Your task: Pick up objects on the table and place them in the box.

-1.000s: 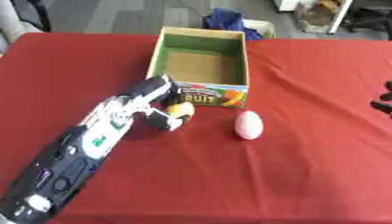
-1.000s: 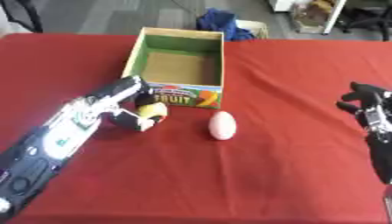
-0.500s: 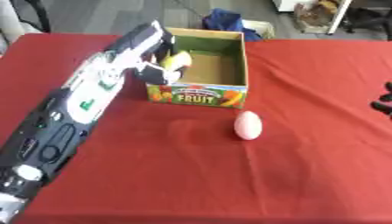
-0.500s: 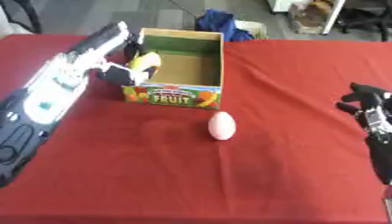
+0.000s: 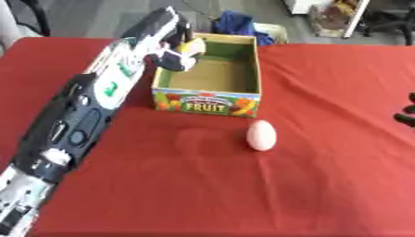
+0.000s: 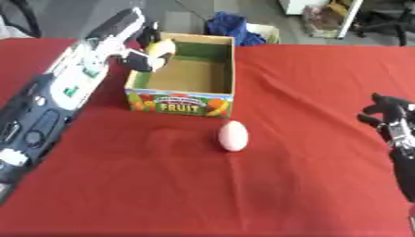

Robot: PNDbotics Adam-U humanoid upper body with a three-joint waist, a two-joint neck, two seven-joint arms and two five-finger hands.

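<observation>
An open cardboard fruit box [image 5: 207, 99] with green inner walls stands at the far middle of the red table. My left hand [image 5: 172, 59] is over the box's far left corner, its fingers curled round a small yellow thing [image 5: 192, 46]. A pale pink egg [image 5: 261, 135] lies on the cloth in front of the box, a little right. My right hand [image 6: 392, 124] rests at the right edge, its fingers relaxed and holding nothing.
The red tablecloth [image 5: 203, 185] covers the whole table. Beyond its far edge lie a blue cloth [image 5: 237, 22] and other clutter on the floor. My left arm [image 5: 77, 125] stretches across the left half of the table.
My left hand has lifted the yellow thing from the cloth in front of the box and carried it up over the box's far left corner. The egg and right hand have stayed put.
</observation>
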